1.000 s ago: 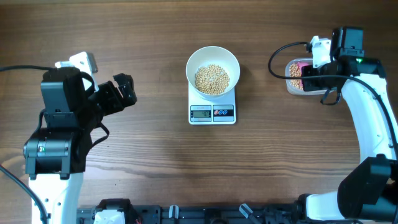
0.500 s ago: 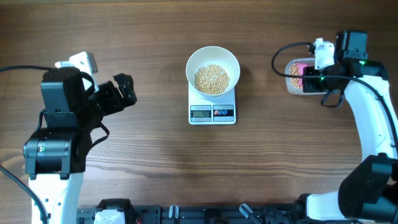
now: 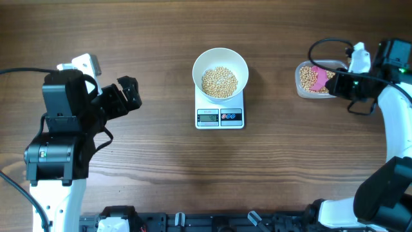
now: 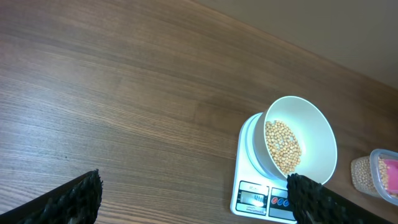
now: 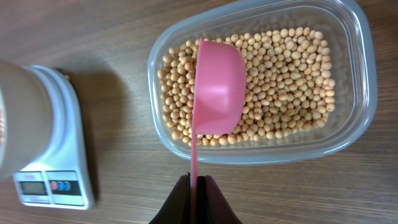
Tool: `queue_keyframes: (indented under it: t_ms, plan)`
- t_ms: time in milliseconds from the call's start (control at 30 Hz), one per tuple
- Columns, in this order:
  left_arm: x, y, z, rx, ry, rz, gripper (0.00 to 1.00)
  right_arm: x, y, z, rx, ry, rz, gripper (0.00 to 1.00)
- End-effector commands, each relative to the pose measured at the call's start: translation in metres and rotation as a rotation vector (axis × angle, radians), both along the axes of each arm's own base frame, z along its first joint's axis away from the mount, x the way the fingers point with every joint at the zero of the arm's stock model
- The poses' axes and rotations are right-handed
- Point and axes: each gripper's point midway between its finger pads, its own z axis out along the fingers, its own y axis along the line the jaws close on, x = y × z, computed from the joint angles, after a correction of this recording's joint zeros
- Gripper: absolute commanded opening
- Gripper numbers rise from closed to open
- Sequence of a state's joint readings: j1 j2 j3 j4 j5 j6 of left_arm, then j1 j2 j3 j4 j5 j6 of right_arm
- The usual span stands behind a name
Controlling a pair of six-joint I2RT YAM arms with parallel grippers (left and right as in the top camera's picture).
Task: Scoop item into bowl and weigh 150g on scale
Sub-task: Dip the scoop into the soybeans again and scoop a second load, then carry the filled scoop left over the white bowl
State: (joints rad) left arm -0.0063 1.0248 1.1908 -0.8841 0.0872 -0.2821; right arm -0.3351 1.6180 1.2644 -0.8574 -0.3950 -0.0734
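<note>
- Movement shows overhead: the right arm has swung outward, so the right tool [image 3: 336, 84] now covers only the right end of the clear tub [image 3: 301, 89], and the pink scoop [image 3: 317, 78] now shows over the tub's contents. The white bowl [image 3: 198, 64] sits on the scale [image 3: 220, 118] holding a heap of beans [image 3: 220, 81]. I judge another scoop is being loaded. The readout is too small to read.
- Left wrist: the left tool [image 4: 193, 202] hangs released and empty, well apart from the bowl.
- Right wrist: only here is the grip plain. The jaws are clenched on the scoop's handle, and its cup lies on the tub's beans.
</note>
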Motion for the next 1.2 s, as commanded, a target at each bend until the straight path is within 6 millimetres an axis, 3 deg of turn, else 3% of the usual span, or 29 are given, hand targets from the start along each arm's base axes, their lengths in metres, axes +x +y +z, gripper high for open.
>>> queue_keyframes:
  t_ms: [0, 267, 600, 800, 1167]
  plan:
    - [0.002, 0.003, 0.007, 0.016, -0.016, 0.005, 1.0, -0.001, 0.006, 0.002, 0.139, -0.012, -0.021, 0.04]
    - [0.002, 0.003, 0.007, 0.016, -0.016, 0.005, 1.0, -0.008, -0.022, 0.002, 0.194, -0.001, -0.144, 0.04]
    - [0.002, 0.003, 0.007, 0.016, -0.016, 0.004, 1.0, -0.012, -0.037, 0.001, 0.435, -0.012, -0.227, 0.04]
    - [0.002, 0.003, 0.007, 0.016, -0.016, 0.005, 1.0, -0.013, -0.045, 0.01, 0.504, -0.054, -0.248, 0.04]
    - [0.002, 0.003, 0.007, 0.016, -0.016, 0.004, 1.0, -0.008, -0.032, 0.043, 0.705, -0.163, -0.191, 0.04]
